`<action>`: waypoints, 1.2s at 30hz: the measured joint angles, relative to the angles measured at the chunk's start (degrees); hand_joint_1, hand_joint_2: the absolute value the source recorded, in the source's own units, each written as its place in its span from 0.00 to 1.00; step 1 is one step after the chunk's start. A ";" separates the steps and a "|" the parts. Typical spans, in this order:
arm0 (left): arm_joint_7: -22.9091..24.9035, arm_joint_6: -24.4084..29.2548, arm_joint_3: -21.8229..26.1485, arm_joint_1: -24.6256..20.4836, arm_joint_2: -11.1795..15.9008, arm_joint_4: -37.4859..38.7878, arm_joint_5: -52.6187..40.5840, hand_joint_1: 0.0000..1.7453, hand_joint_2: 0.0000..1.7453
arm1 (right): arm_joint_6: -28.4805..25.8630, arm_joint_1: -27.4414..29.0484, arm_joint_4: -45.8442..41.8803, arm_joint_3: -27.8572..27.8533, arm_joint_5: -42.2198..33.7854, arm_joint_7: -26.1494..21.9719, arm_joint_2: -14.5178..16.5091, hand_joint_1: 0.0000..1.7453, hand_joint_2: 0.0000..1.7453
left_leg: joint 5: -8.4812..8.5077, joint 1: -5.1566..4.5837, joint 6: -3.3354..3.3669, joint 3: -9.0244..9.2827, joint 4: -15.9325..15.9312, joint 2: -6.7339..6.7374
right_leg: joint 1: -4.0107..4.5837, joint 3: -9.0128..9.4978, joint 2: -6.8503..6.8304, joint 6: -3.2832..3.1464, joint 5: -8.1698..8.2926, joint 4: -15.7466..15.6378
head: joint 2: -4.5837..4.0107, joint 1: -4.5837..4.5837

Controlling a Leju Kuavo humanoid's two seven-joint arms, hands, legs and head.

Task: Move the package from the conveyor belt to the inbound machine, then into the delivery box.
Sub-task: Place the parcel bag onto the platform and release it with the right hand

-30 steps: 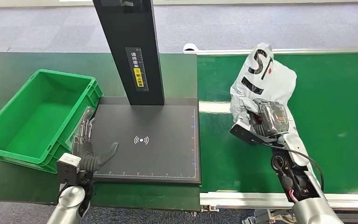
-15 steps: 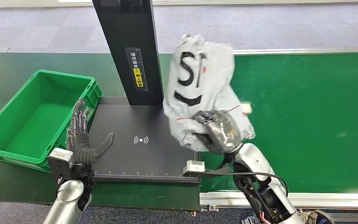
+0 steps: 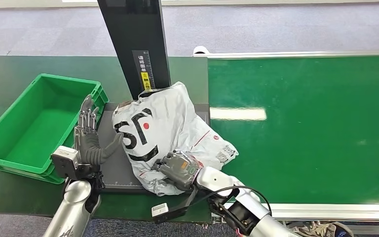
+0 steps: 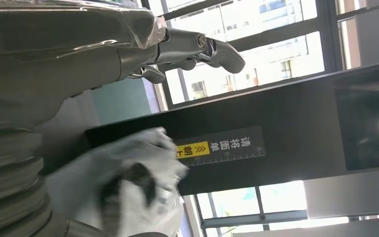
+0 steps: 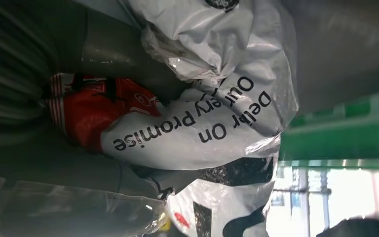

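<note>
Here the white plastic package point(image 3: 165, 136) lies on the black plate of the inbound machine point(image 3: 112, 170), draped from the foot of its black column point(image 3: 137, 49) toward the plate's right front corner, its bold black lettering facing up. The right hand point(image 3: 178, 169) grips the package's crumpled near end at the plate's front edge. The left hand point(image 3: 90, 143) stands upright with fingers spread, holding nothing, at the plate's left edge just beside the green delivery box point(image 3: 34, 126). To do this step well, I judge the package should lie flat and wholly on the plate, not spilling over the right edge, before the grip loosens. The plate's centre marking is covered by the bag. The right wrist view shows printed plastic and a red patch pressed close, fingers hard to make out. The conveyor belt point(image 3: 316, 123) runs past the right edge.
</note>
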 joint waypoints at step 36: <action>-0.01 0.18 -3.22 -3.07 -0.99 5.98 0.95 0.00 1.00 | 7.57 -4.08 -4.72 -9.85 -31.11 -7.20 3.82 0.00 1.00 | 0.00 -0.01 0.00 0.11 0.01 0.02 | -0.01 0.07 0.04 0.00 0.01 -0.01 | 0.00 0.01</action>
